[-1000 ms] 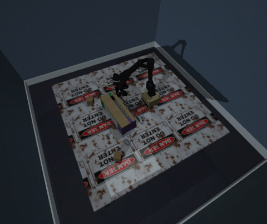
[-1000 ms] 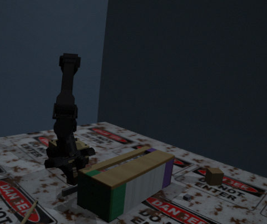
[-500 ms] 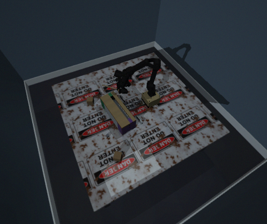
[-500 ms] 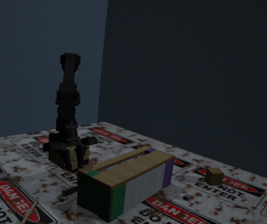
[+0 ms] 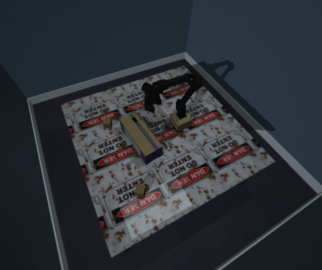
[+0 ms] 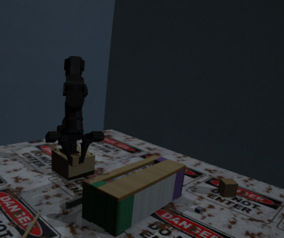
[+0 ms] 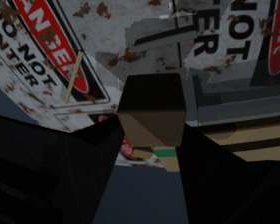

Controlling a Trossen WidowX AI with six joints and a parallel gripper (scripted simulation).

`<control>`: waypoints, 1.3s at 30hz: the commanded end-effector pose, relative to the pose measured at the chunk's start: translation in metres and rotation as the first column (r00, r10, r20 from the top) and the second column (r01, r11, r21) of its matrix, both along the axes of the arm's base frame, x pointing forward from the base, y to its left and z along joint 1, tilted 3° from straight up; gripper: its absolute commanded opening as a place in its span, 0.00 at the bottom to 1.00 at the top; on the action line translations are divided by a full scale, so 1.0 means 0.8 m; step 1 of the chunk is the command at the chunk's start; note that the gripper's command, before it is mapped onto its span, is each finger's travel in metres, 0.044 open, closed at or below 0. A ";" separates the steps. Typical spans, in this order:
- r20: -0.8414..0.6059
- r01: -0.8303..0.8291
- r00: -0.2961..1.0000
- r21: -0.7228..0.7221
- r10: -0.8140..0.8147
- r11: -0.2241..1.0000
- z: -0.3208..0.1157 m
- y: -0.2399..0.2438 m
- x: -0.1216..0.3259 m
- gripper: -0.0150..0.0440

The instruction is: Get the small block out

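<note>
My gripper is shut on a small brown block. The block sits between the fingertips, raised off the table; in the top view I cannot make it out against the dark fingers. The box stands upright, with a tan slotted top, a green end and a purple end. The gripper is outside it, above the table on the arm-base side, toward the green end. The exact gap to the box is hard to judge.
The tan arm base stands behind the box. Tan cubes stand on the table. A thin stick, a dark bar and a small grey cube lie around the box.
</note>
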State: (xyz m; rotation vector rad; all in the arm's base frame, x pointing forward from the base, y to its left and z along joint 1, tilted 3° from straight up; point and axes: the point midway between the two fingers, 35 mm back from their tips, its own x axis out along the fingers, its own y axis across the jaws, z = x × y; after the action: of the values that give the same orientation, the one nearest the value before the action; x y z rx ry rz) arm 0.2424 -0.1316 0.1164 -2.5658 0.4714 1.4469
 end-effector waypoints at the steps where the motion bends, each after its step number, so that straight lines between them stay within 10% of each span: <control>1: 0.016 0.091 0.996 0.007 -0.091 0.996 0.010 0.005 -0.017 0.25; 39: 0.036 0.156 0.987 0.014 -0.156 0.988 0.019 0.009 -0.028 0.25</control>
State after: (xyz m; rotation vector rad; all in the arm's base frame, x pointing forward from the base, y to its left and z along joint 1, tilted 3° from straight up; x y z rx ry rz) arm 0.2205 -0.1242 0.1322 -2.4845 0.6340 1.3422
